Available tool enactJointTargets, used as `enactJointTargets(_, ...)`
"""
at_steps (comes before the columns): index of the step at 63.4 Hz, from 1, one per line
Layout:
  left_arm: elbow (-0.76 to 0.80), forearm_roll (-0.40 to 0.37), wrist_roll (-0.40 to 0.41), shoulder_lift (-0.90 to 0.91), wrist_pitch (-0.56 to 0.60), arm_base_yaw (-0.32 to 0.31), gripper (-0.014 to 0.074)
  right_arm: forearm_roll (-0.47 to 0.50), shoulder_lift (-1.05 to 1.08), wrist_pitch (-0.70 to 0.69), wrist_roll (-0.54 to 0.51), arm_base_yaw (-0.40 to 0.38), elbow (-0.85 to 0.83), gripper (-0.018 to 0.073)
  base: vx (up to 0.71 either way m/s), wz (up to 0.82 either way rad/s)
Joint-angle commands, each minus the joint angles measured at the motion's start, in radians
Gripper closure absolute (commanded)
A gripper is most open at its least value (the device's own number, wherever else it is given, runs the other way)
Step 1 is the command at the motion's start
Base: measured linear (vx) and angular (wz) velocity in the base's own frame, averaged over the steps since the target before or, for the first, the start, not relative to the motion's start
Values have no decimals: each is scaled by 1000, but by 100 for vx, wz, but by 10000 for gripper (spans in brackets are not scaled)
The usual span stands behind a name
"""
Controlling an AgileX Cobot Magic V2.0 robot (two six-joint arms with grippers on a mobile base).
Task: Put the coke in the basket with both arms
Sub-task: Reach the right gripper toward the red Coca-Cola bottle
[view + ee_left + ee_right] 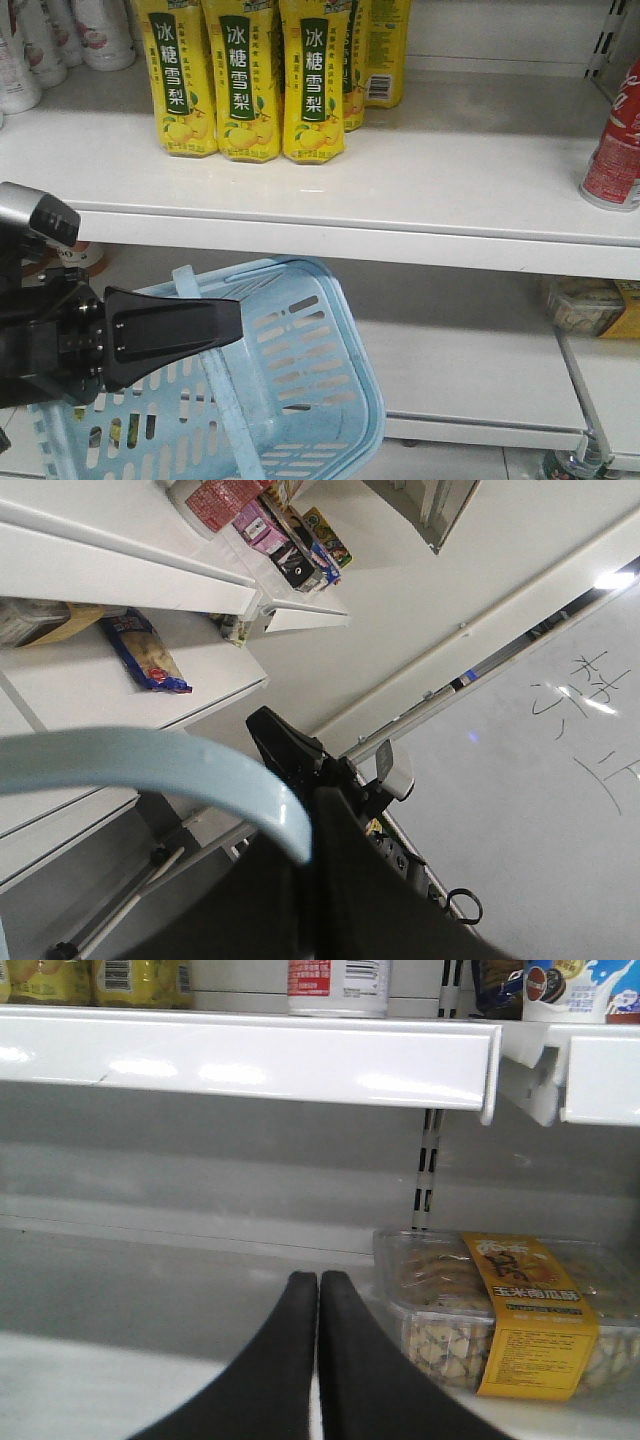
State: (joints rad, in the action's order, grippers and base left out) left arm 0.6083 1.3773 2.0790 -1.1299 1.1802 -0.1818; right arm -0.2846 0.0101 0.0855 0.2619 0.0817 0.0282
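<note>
While the coke stands upright at the far right end of the upper shelf, its long axis runs near vertical with the neck end pointing up. Its top is cut off by the picture edge, so only the red body with white script shows. It is well apart from the yellow bottles lined up to the left. Below the shelf the basket hangs tilted, one corner dipping to the lower right, and its handle bar slants across the open mouth. The left gripper reaches in from the left with its fingers closed on that bar; the left wrist view shows the pale blue bar running into the black fingers. The right gripper has its jaws pressed together with nothing between them. It points along the lower shelf toward the back wall, just beside a clear box of biscuits.
</note>
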Motion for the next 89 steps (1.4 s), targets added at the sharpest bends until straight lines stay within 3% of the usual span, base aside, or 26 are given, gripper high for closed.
enactJointTargets(1, 25, -89, -2, 21, 177, -7, 603, -10, 19, -70, -3, -1, 11, 564, 4, -15)
enactJointTargets(82, 25, -89, -2, 21, 177, -7, 603, -10, 19, -75, -2, -1, 11, 564, 2, -9)
enactJointTargets(89, 25, -89, -2, 21, 177, -7, 603, 78, 19, -148, 77, -1, 11, 564, 0, 0)
